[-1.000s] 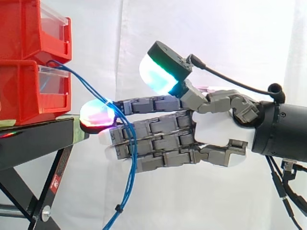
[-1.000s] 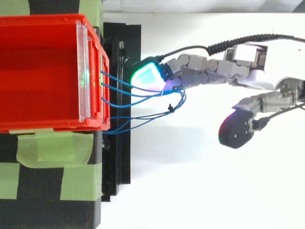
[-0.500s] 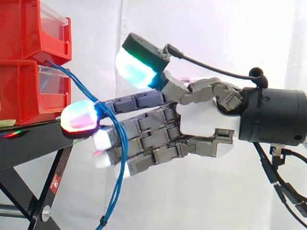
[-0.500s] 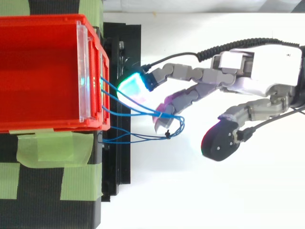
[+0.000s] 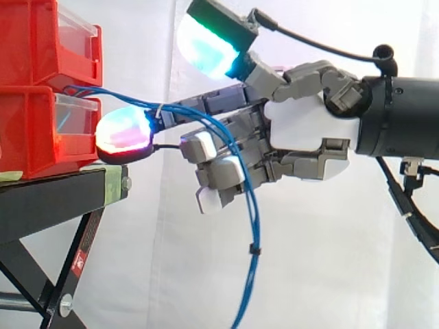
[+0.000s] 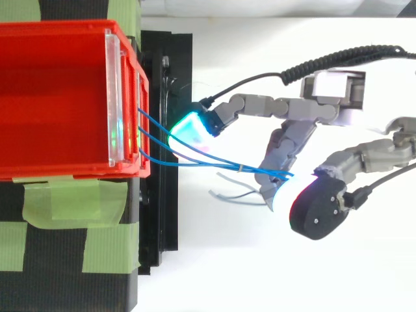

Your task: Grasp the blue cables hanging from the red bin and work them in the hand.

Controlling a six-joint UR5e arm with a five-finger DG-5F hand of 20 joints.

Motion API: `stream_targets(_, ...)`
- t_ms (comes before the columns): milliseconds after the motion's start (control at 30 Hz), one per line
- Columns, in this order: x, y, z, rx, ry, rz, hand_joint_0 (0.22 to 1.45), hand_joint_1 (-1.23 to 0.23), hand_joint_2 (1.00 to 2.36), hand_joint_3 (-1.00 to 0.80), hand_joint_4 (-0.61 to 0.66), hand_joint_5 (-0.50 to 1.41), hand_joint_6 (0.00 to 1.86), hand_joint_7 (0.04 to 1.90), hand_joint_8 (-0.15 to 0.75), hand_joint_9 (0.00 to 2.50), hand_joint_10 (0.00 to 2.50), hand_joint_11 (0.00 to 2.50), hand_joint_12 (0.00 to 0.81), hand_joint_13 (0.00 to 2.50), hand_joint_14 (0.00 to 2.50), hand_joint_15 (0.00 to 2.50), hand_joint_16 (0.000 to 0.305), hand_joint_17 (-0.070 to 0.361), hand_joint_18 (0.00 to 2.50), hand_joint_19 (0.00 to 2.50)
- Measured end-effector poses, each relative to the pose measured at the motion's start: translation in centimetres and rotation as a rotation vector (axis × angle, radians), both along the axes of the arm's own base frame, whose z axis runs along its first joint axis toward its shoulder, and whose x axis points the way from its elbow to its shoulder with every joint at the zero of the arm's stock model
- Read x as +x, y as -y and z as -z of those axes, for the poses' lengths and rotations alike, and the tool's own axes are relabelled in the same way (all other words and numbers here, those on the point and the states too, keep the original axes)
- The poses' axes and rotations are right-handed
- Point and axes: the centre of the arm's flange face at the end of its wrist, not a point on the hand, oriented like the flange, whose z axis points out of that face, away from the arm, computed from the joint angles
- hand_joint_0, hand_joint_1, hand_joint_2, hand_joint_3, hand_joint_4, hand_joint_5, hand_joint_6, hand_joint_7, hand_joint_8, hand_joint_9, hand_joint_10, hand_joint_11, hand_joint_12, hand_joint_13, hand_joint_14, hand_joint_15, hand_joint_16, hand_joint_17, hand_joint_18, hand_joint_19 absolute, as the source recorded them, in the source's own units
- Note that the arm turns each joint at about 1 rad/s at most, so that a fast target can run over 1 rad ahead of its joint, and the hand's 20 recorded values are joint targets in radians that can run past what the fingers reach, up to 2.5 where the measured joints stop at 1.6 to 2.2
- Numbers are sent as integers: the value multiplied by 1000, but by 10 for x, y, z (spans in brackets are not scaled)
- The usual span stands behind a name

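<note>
The only print I can find is a small red-and-white sticker on a leg of the black metal stand, and it is too small for me to read.

From the side, the grey-and-white robot hand comes in from the right, palm upright. One finger reaches straight out to the left, and its glowing pad sits just in front of the lower red plastic bin. The thumb is raised high, with its green-and-cyan pad well above the rest. The other fingers are curled in toward the palm, white pads stacked one under another.

The thin blue cables leave the front of that lower bin and pass over the straight finger. They are hooked inside the curled fingers, then hang down past a small black tie to the bottom edge. So I read the hand as closed round the cables with one finger left straight.

From above, the cables stretch rightward from the bin's front wall to the curled fingers.

The bins sit stacked at the left end of the stand, with a clear plastic strip across the upper bin's front. Light-green tape is stuck on the stand on the near side of the bin. A white tabletop lies below and a white curtain hangs behind.
</note>
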Motion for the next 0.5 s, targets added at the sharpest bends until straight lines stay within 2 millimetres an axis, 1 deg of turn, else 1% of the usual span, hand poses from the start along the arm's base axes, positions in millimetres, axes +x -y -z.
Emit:
stream_targets(100, -2, 0, -7, -6, 4, 6, 866, -526, 1003, -930, 298, 14, 8, 752, 373, 1089, 10, 1322, 465, 1236, 1, 1540, 59, 133, 854, 733)
stream_targets(167, -2, 1, -8, -5, 6, 11, 865, -530, 1003, -935, 306, 31, 9, 774, 369, 1117, 7, 1413, 453, 1237, 72, 1546, 59, 132, 872, 756)
stream_targets(267, -3, 2, -10, -3, 6, 21, 865, -533, 1002, -938, 325, 64, 11, 810, 350, 1169, 0, 1595, 446, 1218, 314, 1503, 59, 132, 902, 790)
stream_targets(300, -3, 2, -10, -1, 5, 25, 866, -534, 1002, -941, 332, 78, 11, 822, 349, 1166, 77, 1604, 444, 1212, 399, 1495, 59, 132, 914, 798)
stream_targets(333, -3, 3, -10, 3, 3, 31, 866, -535, 1003, -936, 335, 89, 11, 831, 345, 1162, 158, 1600, 448, 1211, 429, 1491, 60, 134, 934, 813)
stream_targets(367, -3, 3, -10, 5, 1, 35, 867, -538, 1002, -941, 343, 93, 11, 843, 344, 1157, 291, 1629, 443, 1209, 511, 1475, 59, 132, 949, 821)
stream_targets(467, -4, 4, -9, 16, -8, 44, 868, -541, 1002, -943, 352, 112, 12, 865, 335, 1135, 544, 1622, 432, 1198, 738, 1432, 58, 131, 994, 880)
stream_targets(500, -5, 5, -8, 20, -14, 46, 868, -544, 1002, -941, 357, 134, 11, 875, 338, 1125, 631, 1621, 441, 1197, 793, 1417, 58, 131, 1014, 898)
